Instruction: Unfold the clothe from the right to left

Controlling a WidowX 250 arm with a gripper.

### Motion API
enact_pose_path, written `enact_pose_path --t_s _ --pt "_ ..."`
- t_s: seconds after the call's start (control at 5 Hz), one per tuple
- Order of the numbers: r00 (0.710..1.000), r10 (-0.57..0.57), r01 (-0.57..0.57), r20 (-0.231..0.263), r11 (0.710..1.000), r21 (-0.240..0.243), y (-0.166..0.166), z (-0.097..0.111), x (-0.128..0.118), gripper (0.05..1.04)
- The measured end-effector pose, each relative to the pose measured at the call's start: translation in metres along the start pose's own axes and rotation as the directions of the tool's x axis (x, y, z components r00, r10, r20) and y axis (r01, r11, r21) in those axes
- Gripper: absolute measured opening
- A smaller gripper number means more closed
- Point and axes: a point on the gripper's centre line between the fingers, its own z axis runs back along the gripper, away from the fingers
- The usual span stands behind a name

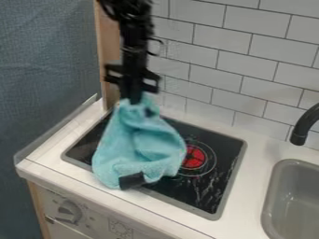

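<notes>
The black gripper [133, 97] hangs over the back left part of the stove, pointing down and shut on the top of the light blue cloth [140, 140]. Gathered where it is held, the cloth widens below into loose folds. Its lower part covers the left side of the black stove top [205, 196]. A dark patch shows at the cloth's bottom edge. Whether that lower edge touches the stove, I cannot tell.
A red burner marking [194, 157] shows right of the cloth. The grey sink [299, 200] and black faucet [303, 126] are at the right. White tiles [249, 70] stand behind, and a clear panel [56, 133] edges the counter's left side.
</notes>
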Motion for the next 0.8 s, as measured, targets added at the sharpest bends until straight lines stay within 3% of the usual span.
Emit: enact_pose_path --t_s 0.2,0.6,0.8 --pt "0.998 0.012 -0.009 -0.069 0.999 0.042 0.025 -0.025 0.004 0.082" --pt "0.994 -0.012 0.019 -0.106 0.998 0.064 0.045 -0.049 0.006 0.120" --pt "0.994 -0.013 0.018 -0.111 0.999 0.050 0.046 -0.052 0.004 0.317"
